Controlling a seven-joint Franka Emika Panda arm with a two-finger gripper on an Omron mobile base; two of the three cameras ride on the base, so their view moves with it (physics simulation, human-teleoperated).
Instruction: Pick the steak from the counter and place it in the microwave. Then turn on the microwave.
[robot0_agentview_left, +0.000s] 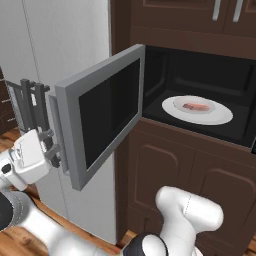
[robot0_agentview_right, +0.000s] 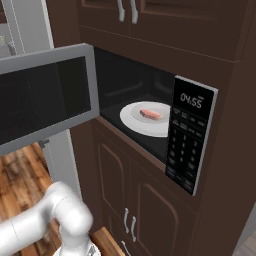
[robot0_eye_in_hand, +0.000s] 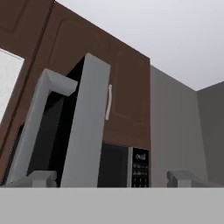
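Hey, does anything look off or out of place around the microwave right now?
Nothing is spilled or damaged. The small pinkish-red steak lies centred on the round white plate inside the black built-in microwave, whose grey-framed glass door stands wide open.

The microwave (robot0_agentview_right: 150, 125) shows a door (robot0_agentview_left: 102, 117) framed in matt grey, metal-like, around a dark glossy glass pane; its cavity is smooth black with a faint sheen. The keypad panel (robot0_agentview_right: 190, 134) looks like black plastic edged in grey, its display lit pale. Inside, a plate (robot0_agentview_left: 197, 110) reads as smooth white ceramic — the steak (robot0_agentview_left: 196, 106) on it a dull pinkish-red, moist-looking slab. Surrounding cabinets (robot0_agentview_right: 150, 200) are dark brown wood with a satin finish and slim brushed-metal handles (robot0_agentview_right: 129, 224). The floor (robot0_agentview_right: 22, 172) is warm, grained wood planking. The robot arm (robot0_agentview_left: 190, 212) wears glossy white plastic shells — the pincer (robot0_agentview_left: 50, 145) a matt dark grey.
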